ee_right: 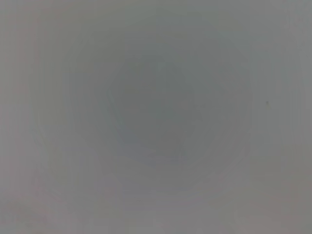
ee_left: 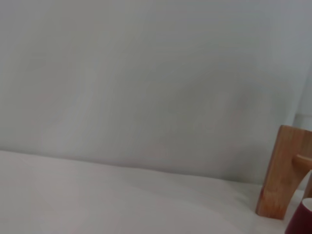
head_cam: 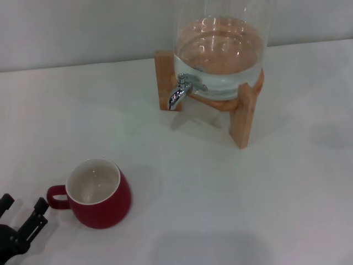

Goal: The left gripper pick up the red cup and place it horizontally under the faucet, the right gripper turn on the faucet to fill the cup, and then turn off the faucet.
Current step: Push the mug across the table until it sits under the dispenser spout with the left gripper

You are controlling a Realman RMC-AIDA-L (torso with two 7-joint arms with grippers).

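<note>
- Spread apart and holding nothing, my left gripper (head_cam: 21,212) sits just beside the red cup's (head_cam: 100,193) handle.
- Upright on the surface (head_cam: 220,193), the cup stands well short of the faucet (head_cam: 181,91).

The head view looks forward and down from above at the wooden stand (head_cam: 242,113) on the white surface (head_cam: 248,210). The left wrist view sits low, close to the surface, facing a grey wall, with one leg of the stand (ee_left: 282,171) at its edge. Both views share that stand. The right wrist view shows only uniform grey.
</note>
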